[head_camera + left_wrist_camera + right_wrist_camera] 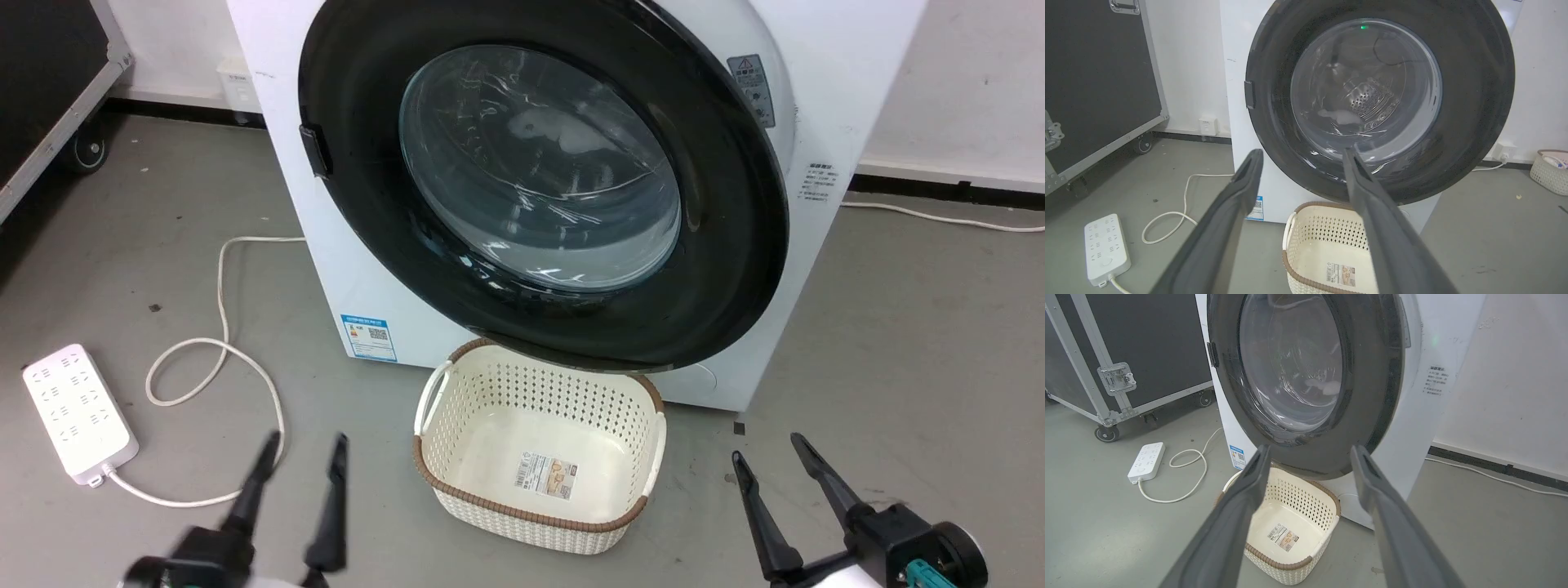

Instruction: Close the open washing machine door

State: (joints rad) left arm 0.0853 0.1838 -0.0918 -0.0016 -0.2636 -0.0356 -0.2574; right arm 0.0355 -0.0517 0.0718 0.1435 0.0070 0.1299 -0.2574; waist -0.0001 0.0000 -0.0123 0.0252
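Grey concrete floor (898,327) spreads smooth around a white washing machine (286,98). Its washing machine door (735,204), a wide glossy black ring around a bulging clear glass window (539,163), stands open, out from the front; it is not latched. A cream perforated basket (522,513) with a brown woven rim stands just below the door's lower edge. The left hand (305,438) and right hand (767,447) hover low, fingers spread, holding nothing. A white power strip (77,412) and looped cord (220,269) lie to the left.

Black washing machine door (359,204) — cream, hole-patterned basket (539,385).
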